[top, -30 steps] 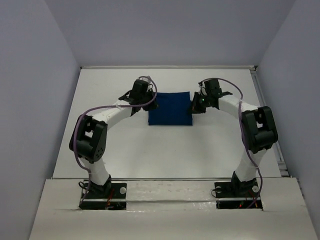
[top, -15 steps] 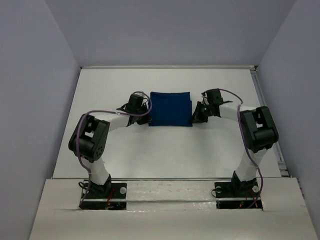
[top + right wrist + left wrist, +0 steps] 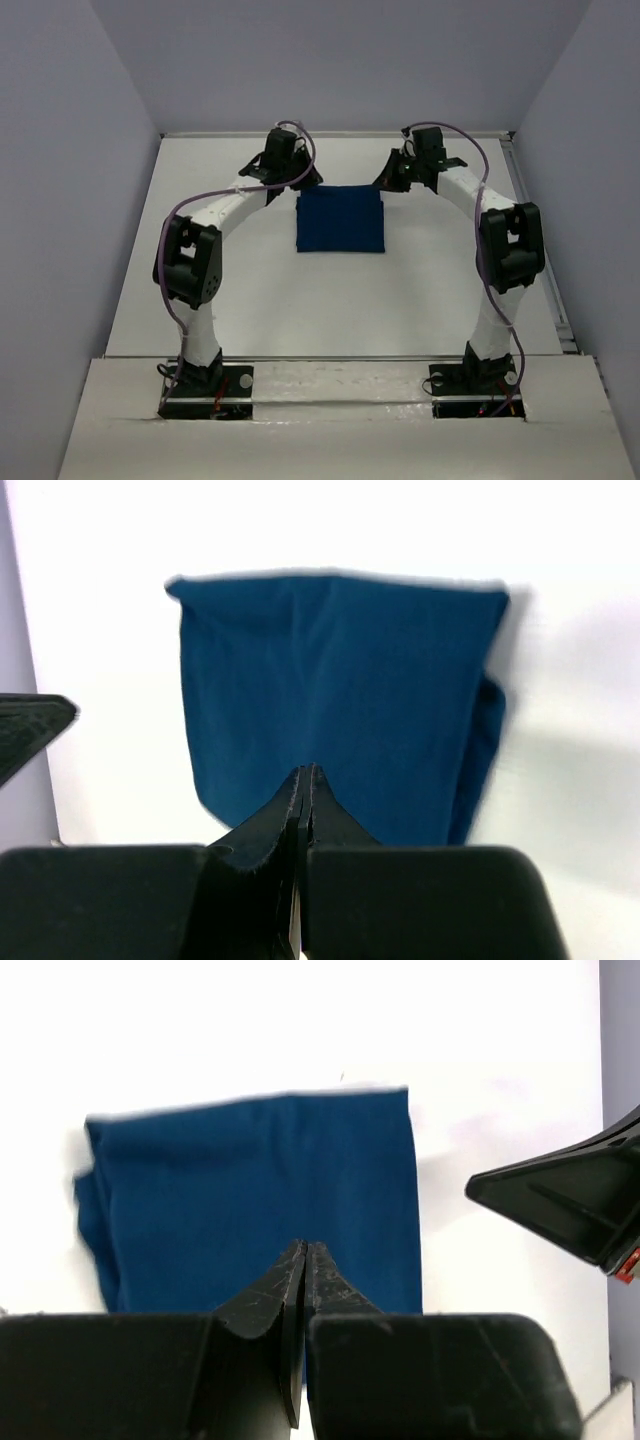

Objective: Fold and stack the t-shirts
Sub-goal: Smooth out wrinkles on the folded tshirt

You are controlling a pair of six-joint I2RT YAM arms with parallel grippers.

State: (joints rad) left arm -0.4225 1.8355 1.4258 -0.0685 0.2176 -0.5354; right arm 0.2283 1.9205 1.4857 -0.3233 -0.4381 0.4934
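A dark royal-blue t-shirt (image 3: 340, 220) lies folded into a flat rectangle in the middle of the white table; no chest print shows. It also shows in the left wrist view (image 3: 260, 1190) and the right wrist view (image 3: 335, 695). My left gripper (image 3: 297, 180) hovers at the shirt's far left corner, jaws shut and empty (image 3: 305, 1247). My right gripper (image 3: 392, 178) hovers at the far right corner, jaws shut and empty (image 3: 307, 770). Neither holds cloth.
The white table (image 3: 250, 290) is bounded by grey walls on three sides, with a rail (image 3: 535, 230) along its right edge. The right gripper's black body shows at the right of the left wrist view (image 3: 570, 1200).
Both grippers have risen from beside the shirt's left and right edges and moved to its far corners. The folded shirt lies where it was, free of both.
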